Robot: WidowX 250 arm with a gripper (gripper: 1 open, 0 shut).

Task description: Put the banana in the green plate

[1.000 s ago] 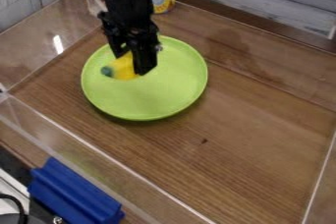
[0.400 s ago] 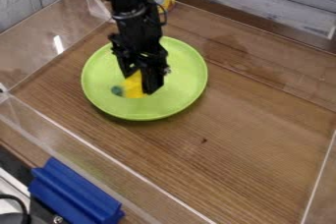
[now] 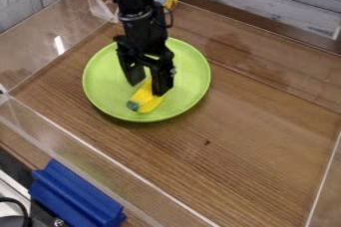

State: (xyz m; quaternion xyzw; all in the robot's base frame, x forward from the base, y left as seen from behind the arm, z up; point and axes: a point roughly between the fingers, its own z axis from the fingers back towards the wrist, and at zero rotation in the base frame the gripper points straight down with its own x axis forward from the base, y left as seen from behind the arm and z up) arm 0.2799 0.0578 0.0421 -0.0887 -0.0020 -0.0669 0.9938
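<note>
Gripper [image 3: 148, 80] w/ jaws spread, pointing straight down over plate [image 3: 104, 70]; banana [image 3: 147, 101] lies loose on plate's near side, just below fingertips. Looks released, so placing prob. done.

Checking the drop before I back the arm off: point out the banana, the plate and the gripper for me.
banana [image 3: 146, 101]: camera view, on its yellow middle, lying in the plate.
plate [image 3: 102, 72]: camera view, on the bare green left side.
gripper [image 3: 148, 82]: camera view, midway between the open fingertips, just above the banana.
</note>
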